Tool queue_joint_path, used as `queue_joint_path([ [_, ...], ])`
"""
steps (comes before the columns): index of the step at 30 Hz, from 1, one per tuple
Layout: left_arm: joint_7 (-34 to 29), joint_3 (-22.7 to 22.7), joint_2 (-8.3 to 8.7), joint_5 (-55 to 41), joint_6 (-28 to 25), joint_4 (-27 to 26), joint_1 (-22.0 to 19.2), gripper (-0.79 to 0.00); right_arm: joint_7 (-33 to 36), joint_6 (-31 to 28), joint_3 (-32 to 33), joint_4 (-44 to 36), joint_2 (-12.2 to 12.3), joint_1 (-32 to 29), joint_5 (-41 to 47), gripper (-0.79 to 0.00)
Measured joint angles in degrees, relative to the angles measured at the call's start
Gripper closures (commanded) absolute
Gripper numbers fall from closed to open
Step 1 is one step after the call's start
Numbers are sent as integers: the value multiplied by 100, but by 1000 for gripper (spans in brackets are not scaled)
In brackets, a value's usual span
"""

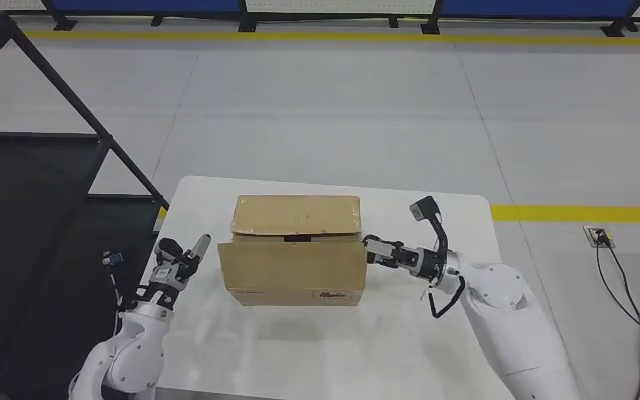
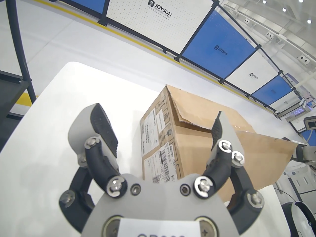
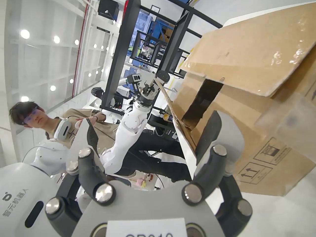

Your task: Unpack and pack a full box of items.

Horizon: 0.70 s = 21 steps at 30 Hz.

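Near the left edge of the table [image 1: 300, 350] the left gripper [image 1: 187, 247] hangs with jaws spread and empty, the cardboard box [image 1: 292, 262] stands mid-table with flaps folded over and its contents hidden, and the right gripper [image 1: 374, 250], jaws likewise apart, is just beside the box's right end, contact unclear.

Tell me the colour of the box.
The box is plain brown cardboard, with white labels on one end; best seen in the left wrist view.

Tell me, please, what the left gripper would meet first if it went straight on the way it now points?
Probably the cardboard box: the left gripper, fingers open, points at its labelled end face, with bare white table between them. Depth is unclear, so the exact spot is uncertain.
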Motion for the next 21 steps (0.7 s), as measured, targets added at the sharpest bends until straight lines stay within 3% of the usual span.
queue_joint_path([
  [8, -296, -134, 39, -225, -590, -131, 110, -785, 964, -114, 125, -530, 142, -300, 103, -785],
  [15, -1160, -531, 195, -203, -2238, -74, 383, -785, 1444, 98, -29, -809, 249, -476, -585, -785],
  [21, -1700, -725, 326, 326, -3387, 35, 548, -785, 1148, 394, -267, -737, 245, -401, -752, -785],
])
